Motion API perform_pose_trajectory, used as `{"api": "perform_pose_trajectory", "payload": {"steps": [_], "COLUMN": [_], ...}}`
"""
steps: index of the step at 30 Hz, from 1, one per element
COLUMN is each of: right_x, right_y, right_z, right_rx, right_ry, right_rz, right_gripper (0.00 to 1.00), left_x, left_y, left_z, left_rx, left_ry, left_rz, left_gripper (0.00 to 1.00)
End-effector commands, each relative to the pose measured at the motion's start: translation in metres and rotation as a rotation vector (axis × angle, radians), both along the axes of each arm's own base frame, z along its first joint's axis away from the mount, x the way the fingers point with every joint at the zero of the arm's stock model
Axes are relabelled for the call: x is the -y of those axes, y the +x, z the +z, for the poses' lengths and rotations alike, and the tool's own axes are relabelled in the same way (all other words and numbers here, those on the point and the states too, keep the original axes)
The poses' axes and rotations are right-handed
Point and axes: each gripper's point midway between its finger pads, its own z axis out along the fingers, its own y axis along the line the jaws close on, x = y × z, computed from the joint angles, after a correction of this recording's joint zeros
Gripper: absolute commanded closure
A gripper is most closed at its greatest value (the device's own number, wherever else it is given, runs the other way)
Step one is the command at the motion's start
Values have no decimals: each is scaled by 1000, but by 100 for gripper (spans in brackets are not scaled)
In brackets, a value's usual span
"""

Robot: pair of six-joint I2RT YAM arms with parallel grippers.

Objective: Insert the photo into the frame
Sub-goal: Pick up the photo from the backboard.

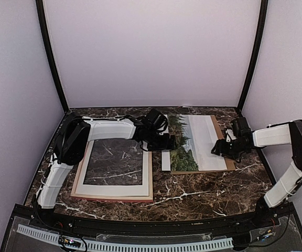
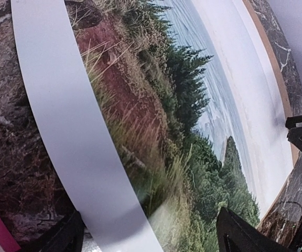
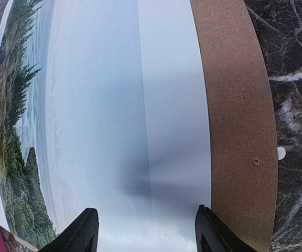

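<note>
Shows the photo point(image 1: 195, 142) face up on a brown board point(image 1: 222, 131), right of centre on the counter point(image 1: 193, 194), just right of the frame point(image 1: 111, 199). Finds the left tool point(image 1: 166, 142) spread wide over its left border, the right tool point(image 1: 217, 148) parted over its right edge, seemingly gripping nothing.

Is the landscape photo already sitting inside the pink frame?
No, the photo lies on a brown board on the table, to the right of the frame.

Light: bright, even, from overhead; walls point(image 1: 151, 52) washed pale lilac.
Shadows: soft grey smear on the photo point(image 3: 140, 184) just ahead of the right gripper point(image 3: 146, 231).
Distortion: both wrist views bow the photo's straight edges.
Blur: left wrist view's bottom edge is soft, with a pale sheen.
</note>
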Motion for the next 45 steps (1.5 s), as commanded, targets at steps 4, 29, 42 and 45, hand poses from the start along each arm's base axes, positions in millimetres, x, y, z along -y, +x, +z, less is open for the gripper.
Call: {"api": "perform_pose_trajectory", "payload": {"steps": [4,29,42,45], "right_x": [-8,-9,-2,3], "right_y": [-16,-34,-28,-24], "right_z": [-13,-20,18,26], "right_rx": [-30,-51,22,38], "right_ry": [72,63,47,20], "right_rz": [-1,-8,-38,-55], "right_gripper": [37,35,33,31], "left_x": [4,9,-29,-39], "left_y": [-36,-34,-34,-31], "left_z": [-16,23,11,13], "left_rx": [-179,-103,-103,-78], "left_ry": [-81,-274,-141,-120], "left_rz": [-20,-43,105,139], "left_gripper": [9,9,8,7]}}
